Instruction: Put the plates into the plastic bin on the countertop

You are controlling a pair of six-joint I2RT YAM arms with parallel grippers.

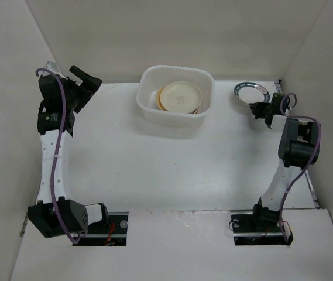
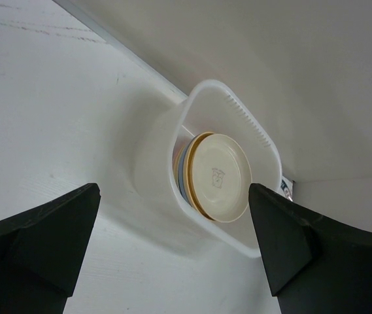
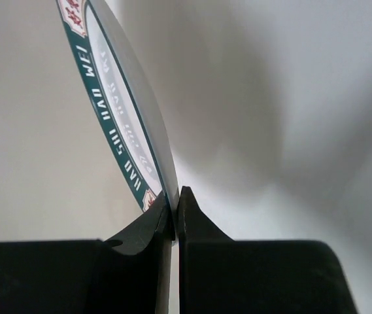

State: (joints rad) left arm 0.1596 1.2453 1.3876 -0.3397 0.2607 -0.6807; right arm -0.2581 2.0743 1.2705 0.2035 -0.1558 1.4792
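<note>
Item: plastic bin (image 1: 173,121), translucent white, standing on the desk (image 1: 154,170) toward the far wall, roughly midway between the two arms. Contents: stacked plates (image 1: 179,96), cream on top, with yellow-orange and blue edges showing beneath in the left wrist view; the exact count cannot be told. Item: teal-rimmed plate (image 1: 250,92), white with lettering on a dark teal band, located at the far right corner of the desk, well apart from the bin. Right claw (image 1: 259,109): clamped on the near rim of this plate, the jaws pressed together on its edge in the right wrist view; whether the plate is clear of the desk cannot be told from these views. Left claw (image 1: 88,82): jaws spread wide, holding nothing, positioned at the far left and facing the bin across bare desk. No other loose plates show on the desk in the top view. Status, by judgement: task near completion, the bulk of the plates being already binned and one plate, now in grip, outstanding. Left to do: carry the teal-rimmed plate leftward over the bin's lip, set it on the stack and release.
</note>
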